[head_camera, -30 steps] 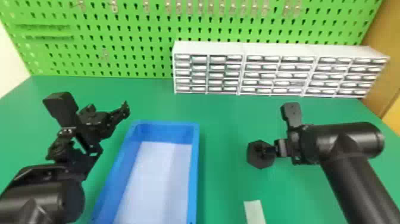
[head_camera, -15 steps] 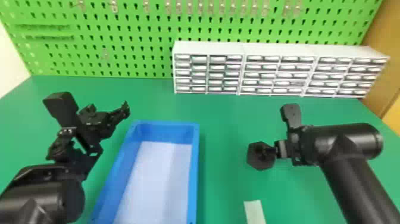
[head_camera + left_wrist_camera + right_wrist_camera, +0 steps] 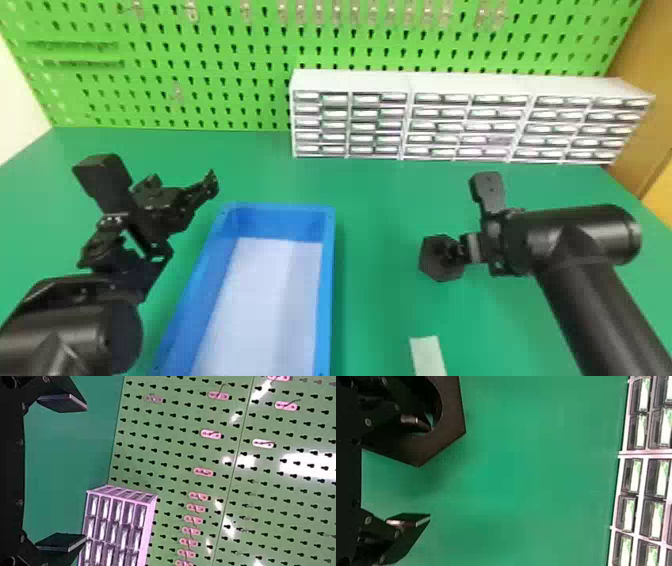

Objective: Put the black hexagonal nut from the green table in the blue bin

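The right gripper (image 3: 457, 252) is over the right part of the green table (image 3: 380, 310), at the black hexagonal nut (image 3: 440, 270). In the right wrist view its 2 fingers (image 3: 409, 524) are spread wide apart. The tip of 1 finger overlaps the nut's round hole, while the other finger is well clear of the nut. Whether that first finger touches the nut cannot be told, nor whether the nut rests on the table or is off it.

To the left of the nut, apart from it, is the long blue bin (image 3: 327, 280) with its white floor. The bin's right wall stands between the nut and that floor. A pale strip (image 3: 427, 355) lies on the table nearer the robot, between the bin and the right arm.

Past the bin's left side, near its far left corner, is the left gripper (image 3: 182, 202); the left wrist view shows its 2 fingers spread, with nothing between them.

Beyond all this, 3 white drawer cabinets (image 3: 470, 125) stand side by side along the back of the table, against the bright green pegboard (image 3: 200, 47), which carries metal hooks (image 3: 355, 14). A brown panel (image 3: 645, 95) rises at the far right.
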### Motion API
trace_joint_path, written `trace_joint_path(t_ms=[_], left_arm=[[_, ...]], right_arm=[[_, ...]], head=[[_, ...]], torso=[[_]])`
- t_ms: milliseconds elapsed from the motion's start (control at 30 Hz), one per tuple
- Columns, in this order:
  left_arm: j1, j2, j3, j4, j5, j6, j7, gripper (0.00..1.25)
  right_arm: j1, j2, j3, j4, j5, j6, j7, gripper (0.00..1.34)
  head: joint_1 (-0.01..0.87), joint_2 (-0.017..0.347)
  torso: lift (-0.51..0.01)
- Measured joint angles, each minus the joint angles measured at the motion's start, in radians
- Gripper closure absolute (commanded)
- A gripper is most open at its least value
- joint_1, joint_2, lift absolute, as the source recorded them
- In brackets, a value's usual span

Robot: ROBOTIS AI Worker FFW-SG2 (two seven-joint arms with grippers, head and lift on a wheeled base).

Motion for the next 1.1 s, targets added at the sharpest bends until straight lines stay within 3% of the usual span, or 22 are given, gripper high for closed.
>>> trace_joint_path(t_ms=[433, 1100], left_arm=[[0.000, 0.000, 0.000, 0.000, 0.000, 0.002, -0.001, 0.13], [0.001, 0.000, 0.003, 0.000, 0.000, 0.006, -0.005, 0.13]], right_arm=[[-0.005, 0.001, 0.015, 0.000, 0.020, 0.004, 0.000, 0.92], [-0.008, 0.006, 0.031, 0.001, 0.048, 0.000, 0.000, 0.92]], head=[[0.666, 0.032], [0.666, 0.032]], torso=[[-0.100], [-0.100]])
